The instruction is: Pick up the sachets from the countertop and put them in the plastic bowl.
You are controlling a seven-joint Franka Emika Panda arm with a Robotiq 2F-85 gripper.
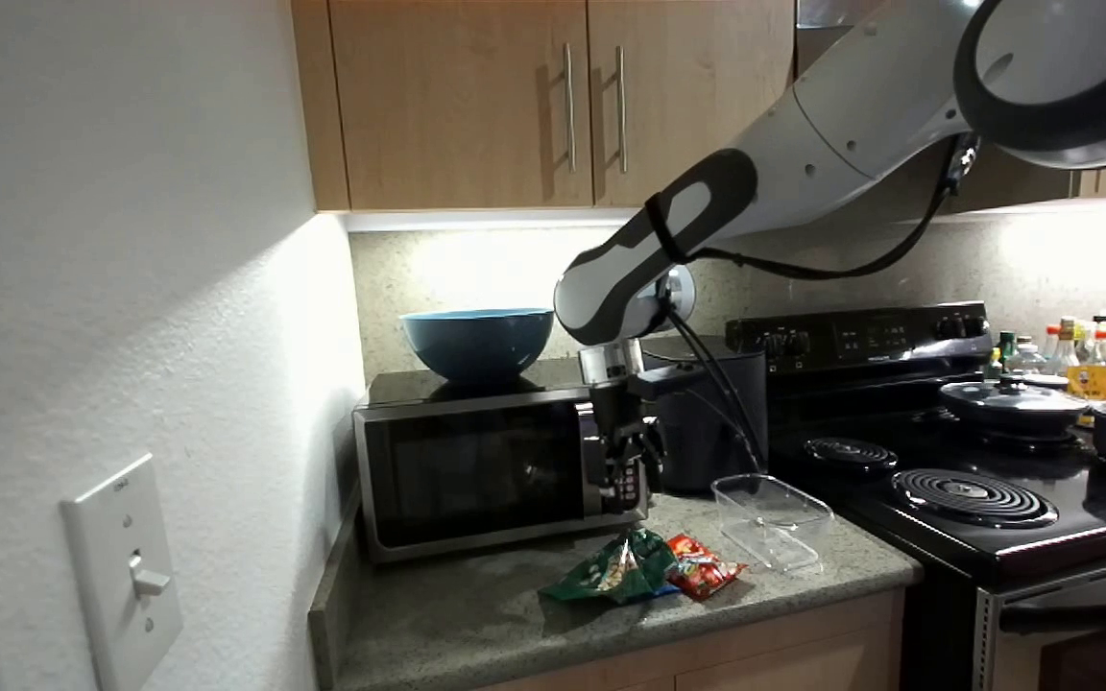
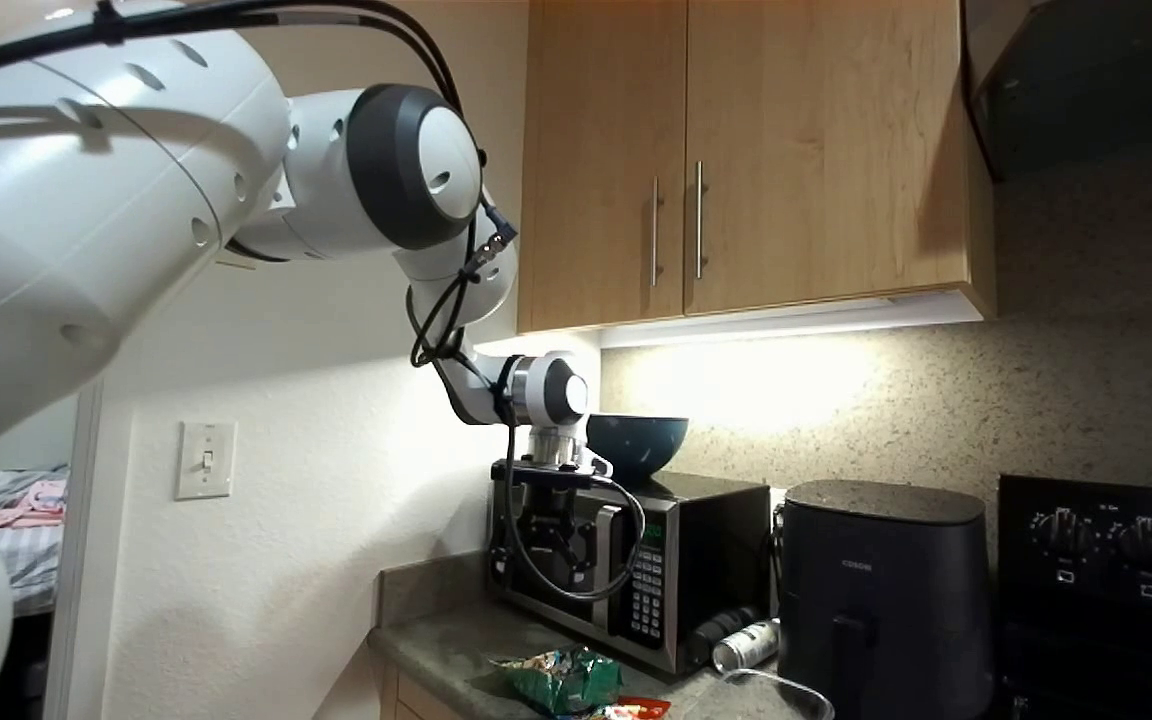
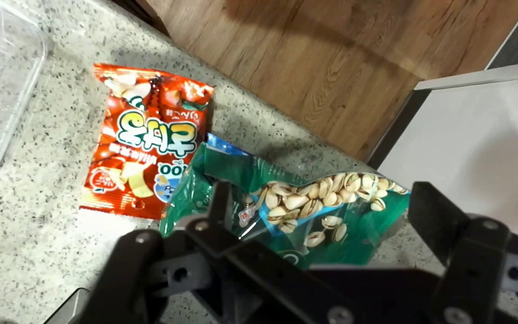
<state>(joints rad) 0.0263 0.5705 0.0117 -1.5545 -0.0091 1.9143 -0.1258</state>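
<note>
Tool (image 3: pixel 323 199) w/ jaws spread, nothing held, hangs abv green sachet (image 3: pixel 304 204) on table (image 3: pixel 25 238); prob pre-grasp, next needs lowering, pinching, then carry to plastic bowl (image 1: pixel 772 539)

We are in a home kitchen: we see wood-faced wall cabinets (image 1: pixel 462 106), a speckled countertop (image 1: pixel 467 614), a microwave (image 1: pixel 481 470), an air fryer (image 2: pixel 881 580) and an electric coil stove (image 1: pixel 1076 504) bearing a lidded pan (image 1: pixel 1014 408); beyond the wall (image 2: pixel 286 500), in an exterior view, we glimpse bedding (image 2: pixel 21 550).
</note>
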